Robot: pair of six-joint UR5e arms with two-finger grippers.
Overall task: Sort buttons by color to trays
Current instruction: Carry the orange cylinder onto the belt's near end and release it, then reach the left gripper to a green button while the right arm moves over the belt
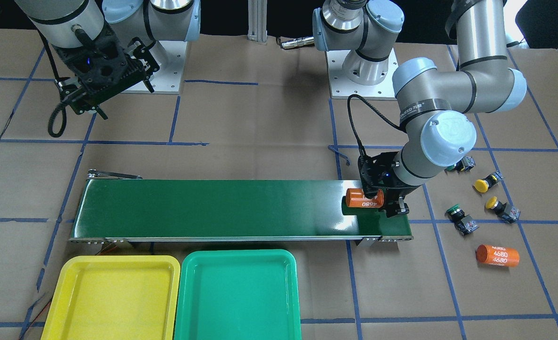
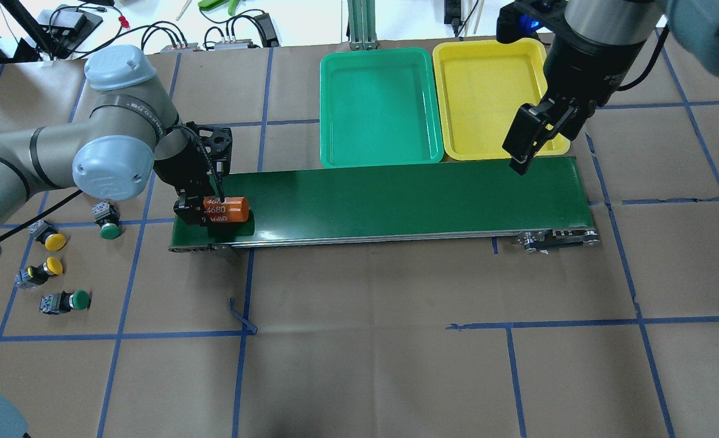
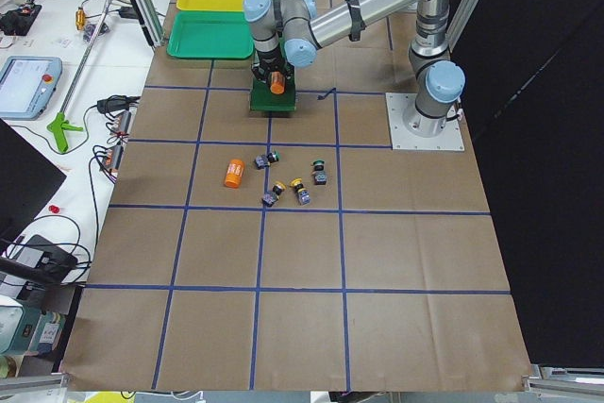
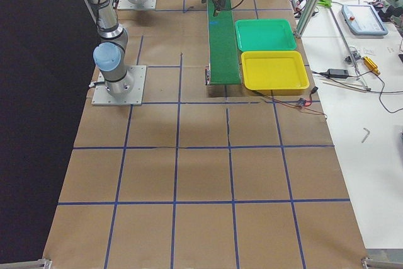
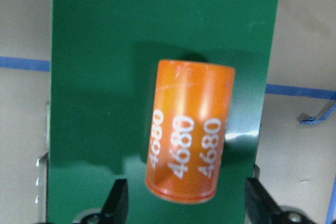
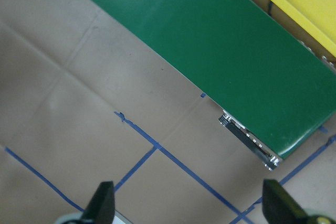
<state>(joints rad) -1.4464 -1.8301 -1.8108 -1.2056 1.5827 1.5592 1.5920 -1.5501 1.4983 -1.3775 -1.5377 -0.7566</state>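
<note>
- Four buttons (image 2: pixel 55 241) lie loose just off the conveyor (image 2: pixel 396 194) end.
- Left gripper (image 5: pixel 187 208) wide, straddling orange cylinder (image 5: pixel 189 129) on conveyor; right gripper (image 6: pixel 189 200) wide, empty.
- We judge them light, rigid, slick-capped: pinch the blocky bodies.

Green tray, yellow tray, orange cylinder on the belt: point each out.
green tray (image 2: pixel 379 106): overhead exterior view, bare floor.
yellow tray (image 2: pixel 484 97): overhead exterior view, bare floor.
orange cylinder (image 2: pixel 232 210): overhead exterior view, printed side.
</note>
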